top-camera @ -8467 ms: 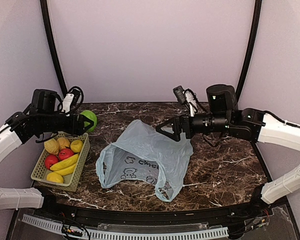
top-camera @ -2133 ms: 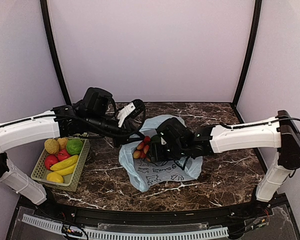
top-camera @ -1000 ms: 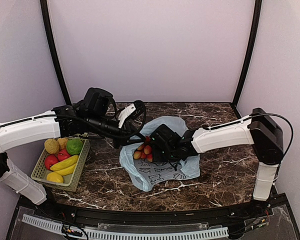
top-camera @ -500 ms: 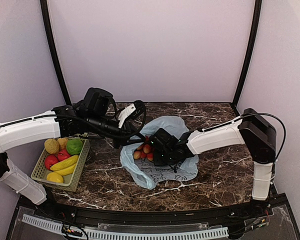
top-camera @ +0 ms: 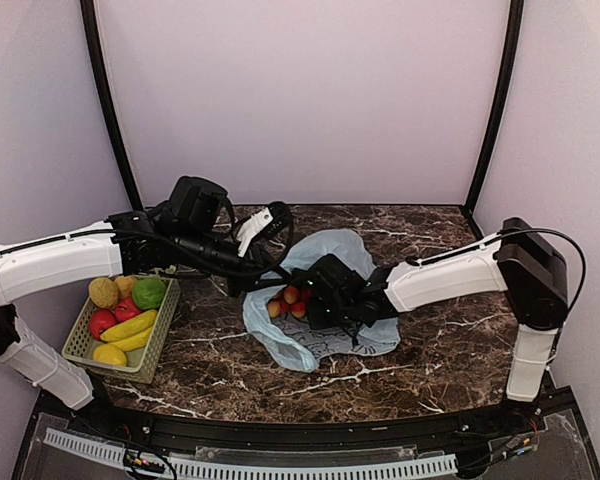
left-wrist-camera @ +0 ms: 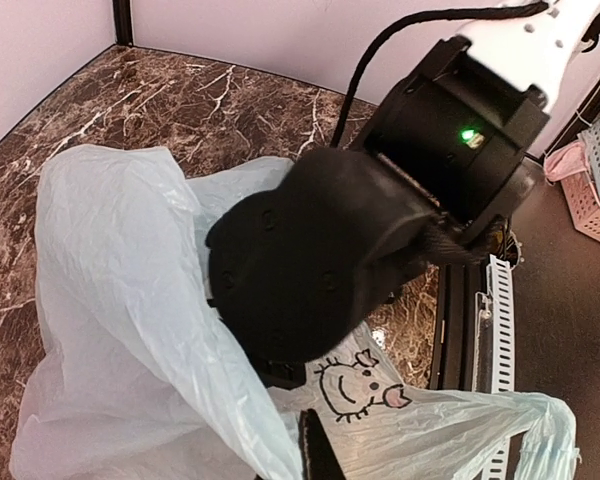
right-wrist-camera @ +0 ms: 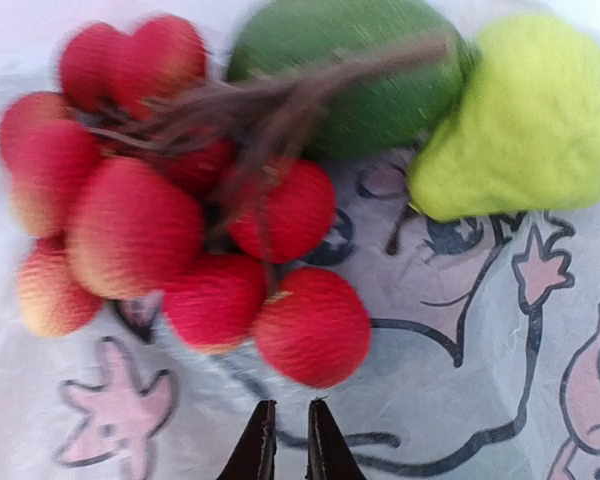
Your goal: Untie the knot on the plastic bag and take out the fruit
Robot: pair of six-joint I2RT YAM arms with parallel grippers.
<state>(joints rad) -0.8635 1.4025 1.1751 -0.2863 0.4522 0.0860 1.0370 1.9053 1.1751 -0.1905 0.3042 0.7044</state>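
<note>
The pale blue-green plastic bag (top-camera: 335, 335) lies open mid-table. The knot is out of view. My left gripper (top-camera: 270, 283) is shut on the bag's left rim, holding it up; its wrist view shows one dark fingertip (left-wrist-camera: 316, 452) under the plastic (left-wrist-camera: 110, 300). My right gripper (top-camera: 315, 300) reaches inside the bag. In its wrist view the jaws (right-wrist-camera: 290, 405) stand almost together, empty, just short of a cluster of small red fruit (right-wrist-camera: 180, 230) on brown stems. Behind the cluster lie a round green fruit (right-wrist-camera: 360, 80) and a yellow-green fruit (right-wrist-camera: 530, 120).
A green basket (top-camera: 77, 345) at the left table edge holds bananas, red apples, brownish fruit and one round green fruit (top-camera: 148, 292). The right gripper's black body (left-wrist-camera: 310, 260) fills the middle of the left wrist view. Black frame posts stand at both back corners.
The right jaws have closed from wide open to nearly together. The bag has shifted slightly right, and the red cluster has come into view. The left arm has moved from the basket to the bag.
</note>
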